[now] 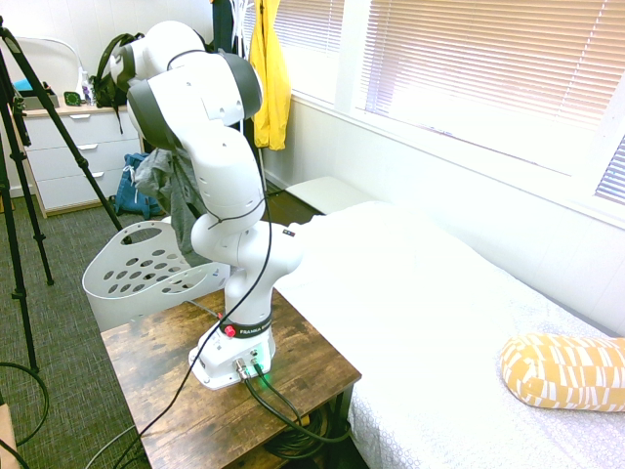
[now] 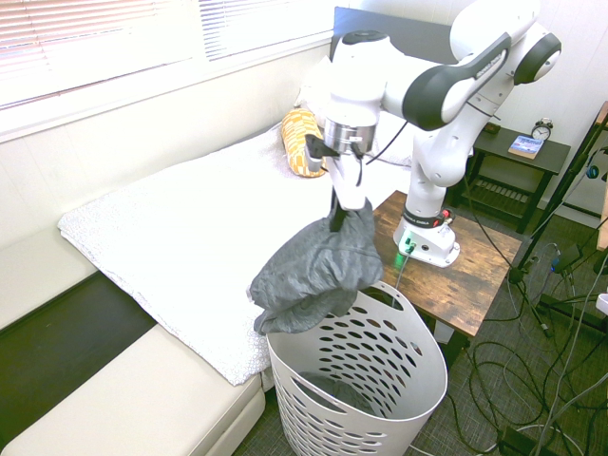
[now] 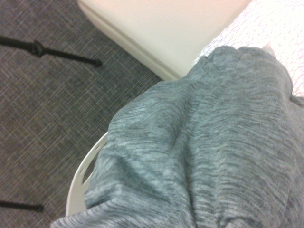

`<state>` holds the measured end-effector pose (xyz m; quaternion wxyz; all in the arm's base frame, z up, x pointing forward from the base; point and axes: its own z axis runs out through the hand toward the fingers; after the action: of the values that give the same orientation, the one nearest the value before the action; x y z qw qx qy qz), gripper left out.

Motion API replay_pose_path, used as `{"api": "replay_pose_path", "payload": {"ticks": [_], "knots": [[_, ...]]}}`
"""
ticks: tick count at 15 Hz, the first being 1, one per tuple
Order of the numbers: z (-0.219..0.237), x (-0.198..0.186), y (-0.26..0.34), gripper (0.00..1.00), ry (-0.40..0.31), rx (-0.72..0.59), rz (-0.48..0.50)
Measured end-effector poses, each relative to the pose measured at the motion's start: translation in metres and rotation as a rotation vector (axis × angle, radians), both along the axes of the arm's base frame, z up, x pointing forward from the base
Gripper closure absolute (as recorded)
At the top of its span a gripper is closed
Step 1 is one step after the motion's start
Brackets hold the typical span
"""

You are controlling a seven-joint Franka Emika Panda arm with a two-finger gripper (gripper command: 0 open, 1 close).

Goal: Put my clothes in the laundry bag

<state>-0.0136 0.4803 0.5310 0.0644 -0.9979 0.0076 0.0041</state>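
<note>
Grey shirt held over the rim of a white basket

In the second exterior view, the gripper (image 2: 339, 217), at upper centre, pinches the shirt (image 2: 318, 271) between its fingers. The cloth hangs at the centre of the frame, bunched, its lower folds at the basket's (image 2: 394, 408) back-left rim. The basket's mouth is open upward. The table's (image 2: 446, 275) edge lies just beside the basket, upper right; the bed's (image 2: 190, 247) edge runs close along its left. In the first exterior view, grey floor (image 1: 73, 259) opens out at left.
</note>
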Motion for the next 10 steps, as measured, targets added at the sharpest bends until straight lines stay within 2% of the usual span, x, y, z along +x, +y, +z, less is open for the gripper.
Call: {"api": "replay_pose_path", "payload": {"ticks": [3,7,8,10], "knots": [[-0.051,-0.069,0.003,1.0,0.044,-0.047,0.054],[-0.17,-0.121,-0.007,1.0,0.096,-0.105,0.075],[-0.193,-0.129,-0.013,0.0,0.107,-0.114,0.081],[-0.219,-0.133,-0.019,0.0,0.123,-0.139,0.094]]}}
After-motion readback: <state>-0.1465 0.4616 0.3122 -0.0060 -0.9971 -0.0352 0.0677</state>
